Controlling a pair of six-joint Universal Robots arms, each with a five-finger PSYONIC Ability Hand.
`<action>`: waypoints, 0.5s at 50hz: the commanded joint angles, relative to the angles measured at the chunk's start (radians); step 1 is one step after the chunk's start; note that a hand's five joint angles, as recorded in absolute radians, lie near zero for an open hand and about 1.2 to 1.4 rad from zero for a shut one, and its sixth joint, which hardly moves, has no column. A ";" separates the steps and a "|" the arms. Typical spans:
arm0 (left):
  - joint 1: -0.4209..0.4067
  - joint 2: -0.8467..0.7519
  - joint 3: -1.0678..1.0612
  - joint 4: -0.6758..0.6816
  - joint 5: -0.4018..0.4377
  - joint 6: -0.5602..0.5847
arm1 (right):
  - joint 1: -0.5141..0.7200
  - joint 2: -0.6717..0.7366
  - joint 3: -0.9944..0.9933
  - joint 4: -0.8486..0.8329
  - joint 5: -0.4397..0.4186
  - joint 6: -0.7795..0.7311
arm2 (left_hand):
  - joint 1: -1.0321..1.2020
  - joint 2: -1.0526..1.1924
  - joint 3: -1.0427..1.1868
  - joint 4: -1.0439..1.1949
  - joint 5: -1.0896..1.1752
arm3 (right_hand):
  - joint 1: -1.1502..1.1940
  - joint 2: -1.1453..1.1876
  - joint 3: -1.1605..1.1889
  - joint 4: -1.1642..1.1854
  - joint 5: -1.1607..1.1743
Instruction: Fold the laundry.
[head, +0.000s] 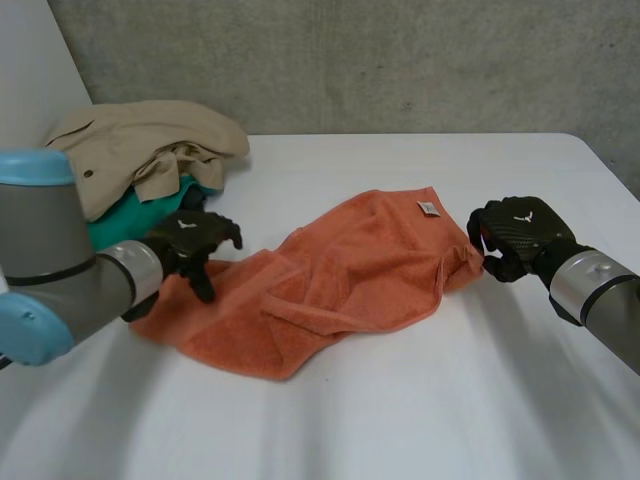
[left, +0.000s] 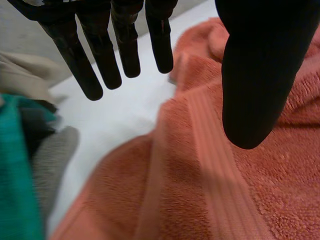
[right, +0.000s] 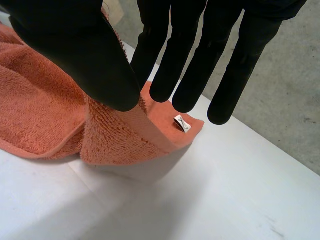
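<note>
An orange towel (head: 350, 270) lies crumpled across the middle of the white table (head: 420, 400), with a small white tag (head: 428, 208) near its far right corner. My left hand (head: 190, 240) hovers over the towel's left end with its fingers (left: 100, 55) straight and spread from the thumb; the towel (left: 250, 190) lies beneath them, not held. My right hand (head: 520, 235) is at the towel's right edge. There its thumb (right: 75, 45) and straight fingers pinch a raised fold of the towel (right: 115, 135), close to the tag (right: 182, 123).
A pile of clothes sits at the far left: a beige garment (head: 140, 145) on top of a teal one (head: 130, 225), close behind my left hand. A grey concrete wall (head: 350, 60) runs along the table's back edge.
</note>
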 joint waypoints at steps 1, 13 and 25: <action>-0.038 -0.102 0.040 0.046 0.133 -0.019 | -0.008 0.000 0.010 -0.001 0.003 -0.012 | 0.040 0.046 0.043 0.039 0.038 | 0.292 0.214 0.205 0.197 0.222; -0.109 -0.168 0.046 0.088 0.112 0.032 | -0.017 -0.002 0.002 0.002 0.012 -0.026 | 0.811 0.816 0.814 0.810 0.809 | 0.292 0.214 0.205 0.197 0.222; -0.083 0.252 0.015 0.135 -0.089 0.010 | -0.074 -0.207 -0.194 0.247 0.080 -0.128 | 0.929 0.935 0.932 0.928 0.928 | 0.292 0.214 0.205 0.197 0.222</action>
